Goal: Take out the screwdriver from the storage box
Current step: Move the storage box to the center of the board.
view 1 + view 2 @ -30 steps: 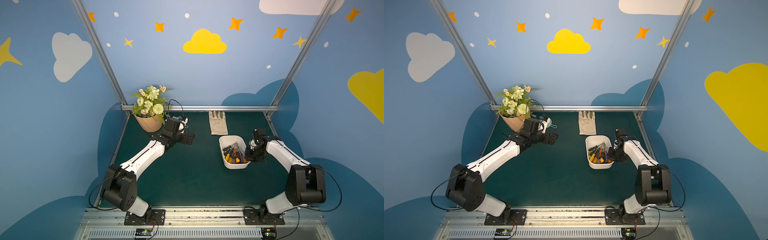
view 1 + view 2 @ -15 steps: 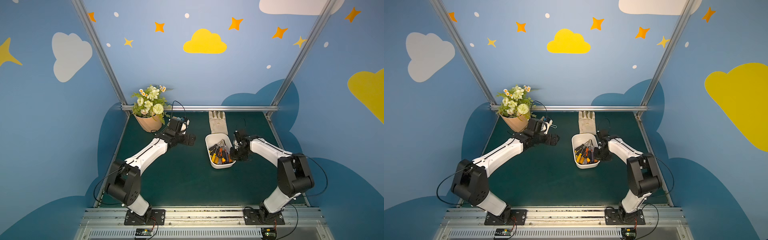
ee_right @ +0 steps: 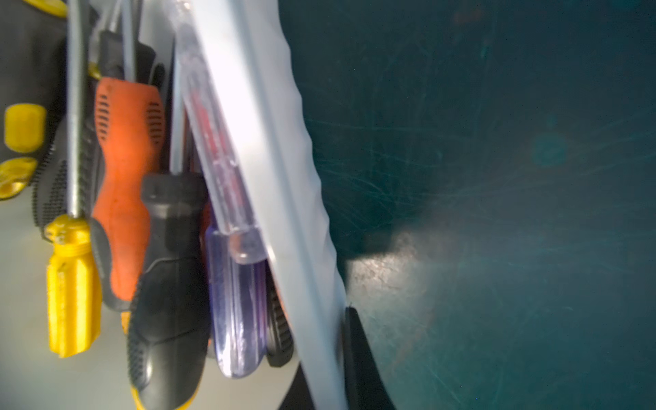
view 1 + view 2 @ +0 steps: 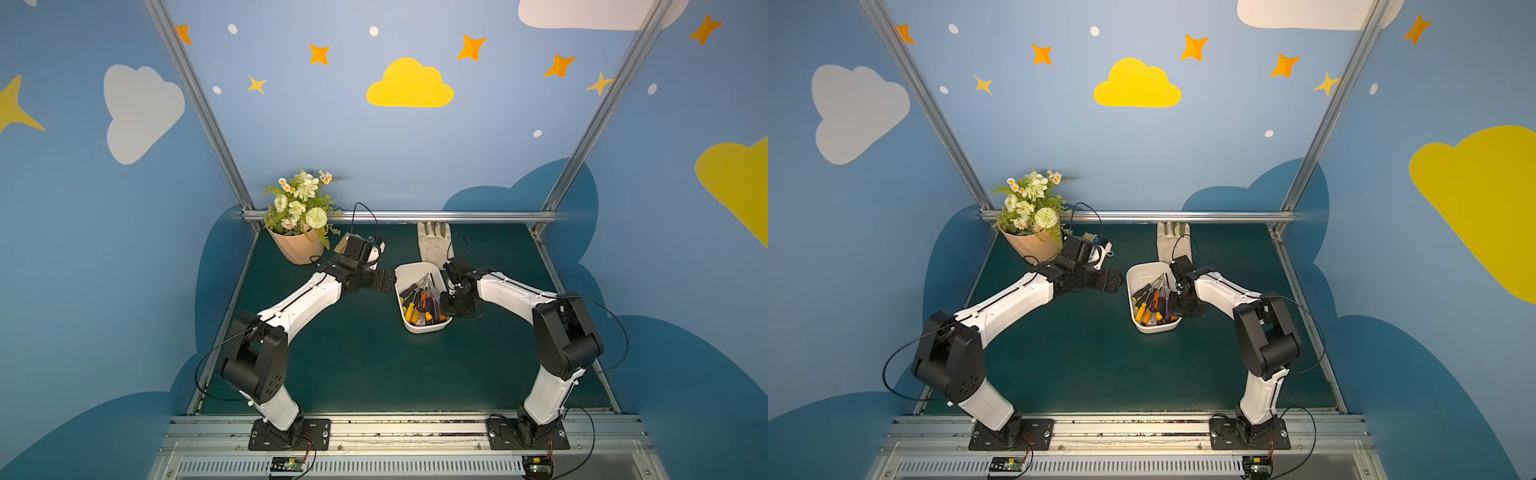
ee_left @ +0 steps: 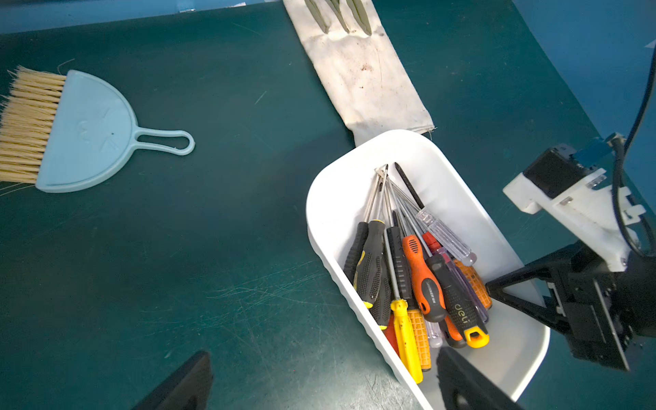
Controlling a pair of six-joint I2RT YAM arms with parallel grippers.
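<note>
1. At the counter's (image 4: 353, 365) far left corner I see a peach faceted flower pot (image 4: 293, 249) of white artificial flowers, with a pale blue plastic hand brush (image 5: 88, 135) lying beside it.
2. My left fingers (image 5: 184, 380) are spread wide and hold nothing, just beside the box's left wall.
3. The white rounded plastic storage box (image 4: 424, 330) sits mid-counter, its far end meeting the cuff of a soiled white fabric glove (image 4: 434, 245).
4. The screwdrivers (image 5: 422, 284), with black, orange, yellow and clear handles, all lie piled inside it.
5. My right fingers (image 3: 358, 355) are pinched on the box's right wall.
</note>
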